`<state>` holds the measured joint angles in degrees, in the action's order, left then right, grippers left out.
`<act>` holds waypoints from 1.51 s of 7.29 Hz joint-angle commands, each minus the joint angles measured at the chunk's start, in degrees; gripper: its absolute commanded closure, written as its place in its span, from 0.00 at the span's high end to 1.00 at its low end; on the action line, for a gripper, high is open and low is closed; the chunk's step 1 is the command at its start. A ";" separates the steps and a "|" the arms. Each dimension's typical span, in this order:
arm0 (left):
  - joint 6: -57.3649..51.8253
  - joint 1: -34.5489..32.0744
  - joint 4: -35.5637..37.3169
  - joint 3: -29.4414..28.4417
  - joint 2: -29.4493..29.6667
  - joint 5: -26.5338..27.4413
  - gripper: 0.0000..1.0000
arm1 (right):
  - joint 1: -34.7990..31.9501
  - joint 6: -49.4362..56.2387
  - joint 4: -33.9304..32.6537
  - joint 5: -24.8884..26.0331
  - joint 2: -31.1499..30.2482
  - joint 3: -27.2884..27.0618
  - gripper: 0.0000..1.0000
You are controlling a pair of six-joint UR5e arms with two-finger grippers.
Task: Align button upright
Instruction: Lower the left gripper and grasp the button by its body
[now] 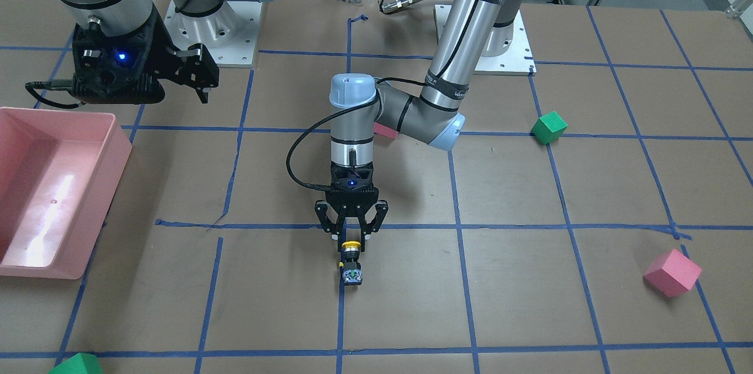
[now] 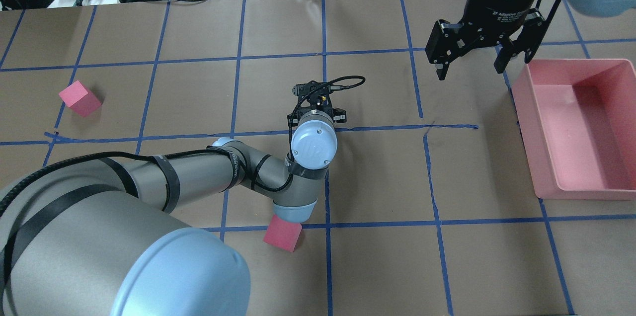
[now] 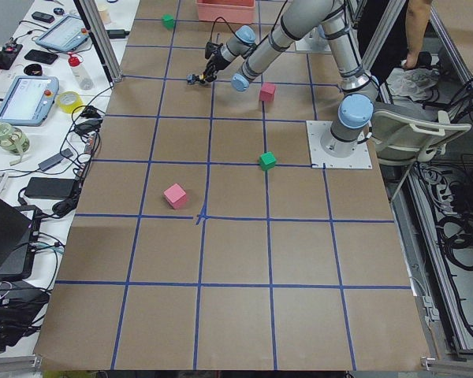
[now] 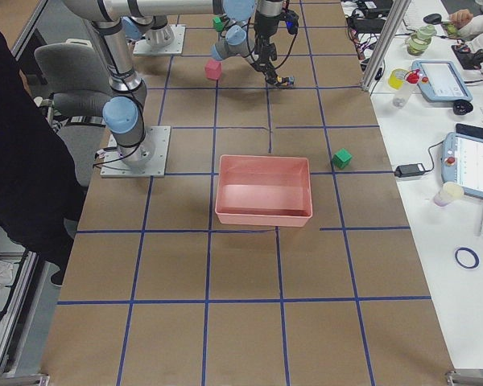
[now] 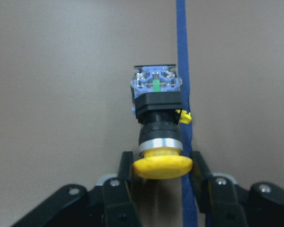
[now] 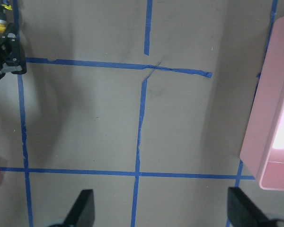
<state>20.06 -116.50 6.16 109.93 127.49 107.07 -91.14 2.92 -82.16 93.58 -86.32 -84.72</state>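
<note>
Button (image 1: 352, 263) on its side mid-table, along tape line (image 1: 340, 315); cap toward robot, base end away. Cap sits between fingertips of left gripper (image 1: 351, 237); contact unclear. Bin (image 1: 120, 147) at robot's right. Right gripper (image 2: 469, 70) above table, left of bin, apart from it. First cube (image 2: 282, 235) under left arm's elbow. Second cube (image 1: 549, 127) at robot's left. Third cube (image 1: 672, 272) further left, farther from robot. Fourth cube (image 1: 76, 364) beyond bin, at far side.
</note>
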 commanded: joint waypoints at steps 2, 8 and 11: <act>-1.96 3.80 -15.66 -2.97 -6.69 -3.60 0.01 | -0.09 0.06 -0.01 0.99 -0.08 0.00 1.00; 31.96 7.51 -58.72 -15.97 -12.54 -22.50 0.01 | -0.09 0.06 0.07 0.99 -0.16 0.00 1.00; 43.38 8.92 -66.94 -16.15 -11.22 -37.43 0.01 | -0.09 0.06 0.07 0.90 -0.08 0.00 1.00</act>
<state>59.71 -108.09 -56.21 93.96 115.68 74.04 -91.17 2.99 -82.09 94.55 -86.47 -84.73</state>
